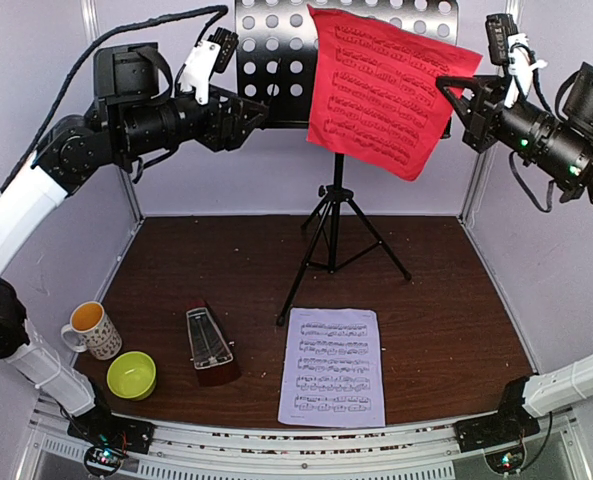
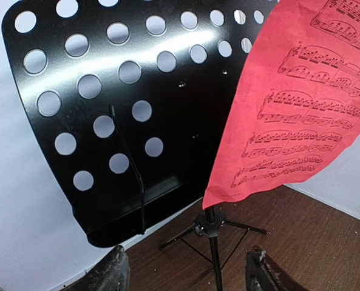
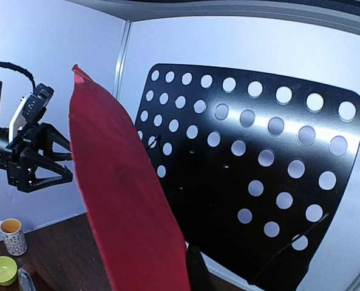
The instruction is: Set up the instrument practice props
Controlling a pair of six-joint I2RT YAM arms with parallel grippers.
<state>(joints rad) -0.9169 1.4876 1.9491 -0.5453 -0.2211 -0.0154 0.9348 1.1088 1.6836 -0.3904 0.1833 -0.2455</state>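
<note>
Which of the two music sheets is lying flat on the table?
The white sheet, flat on the table by the legs of the music stand. The red sheet is up at its desk, pinched by the right gripper.

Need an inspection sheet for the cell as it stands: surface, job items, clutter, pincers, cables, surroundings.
Surface: brown wooden table, light specks scattered on it.
Job's things: music stand upright at the back; red sheet held tilted in front of the stand's desk; white sheet flat on the table at the front; metronome just left of it.
Clutter: mug and bowl at front left.
Pincers: left pincer open and empty, by the desk's left edge; right pincer shut on the red sheet's right edge.
Cables: black cable arching over the left arm.
Surroundings: pale wall panels around the table; nothing else seen.
</note>
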